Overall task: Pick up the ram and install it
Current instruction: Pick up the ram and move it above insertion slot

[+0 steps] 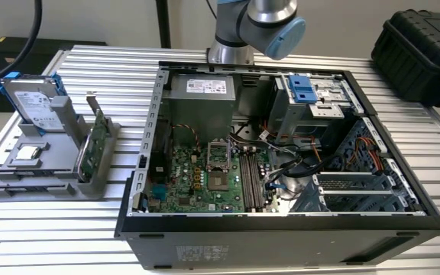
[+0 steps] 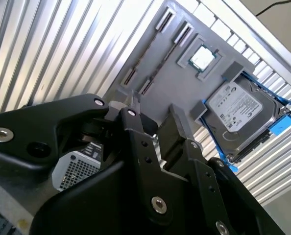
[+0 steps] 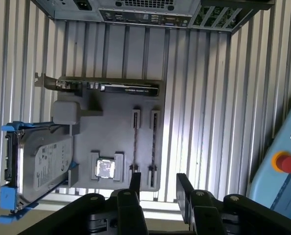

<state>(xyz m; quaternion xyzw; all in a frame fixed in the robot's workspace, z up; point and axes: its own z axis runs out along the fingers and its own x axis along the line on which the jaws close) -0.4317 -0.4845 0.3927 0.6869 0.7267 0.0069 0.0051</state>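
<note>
My claw (image 3: 160,188) hangs over the near edge of the gray holder (image 3: 111,127) with its two black fingers (image 3: 135,183) apart and nothing between them. In the second wrist view, the claw (image 2: 155,125) shows the same open gap, with the holder's gray face behind it.

The ram (image 3: 135,144) stands on its long edge in the holder, caught at each end by a small clip. From above it is a thin dark line, so I cannot tell the colour of its face. It lies roughly in line with one of my fingers and clear of them. A second like strip (image 3: 154,144) stands just beside it, parallel.

The processor chip (image 3: 105,169) sits in its pocket near the ram. The silver drive (image 3: 40,171) with blue rails leans against the holder's side beyond the chip. The green card (image 3: 111,88) with its metal bracket stands along the edge farthest from my claw.

In the exterior view, the holder sits on the slatted table (image 1: 90,63) at the exterior view's left of the open computer case (image 1: 281,220). The motherboard (image 1: 204,177) lies inside the case.
</note>
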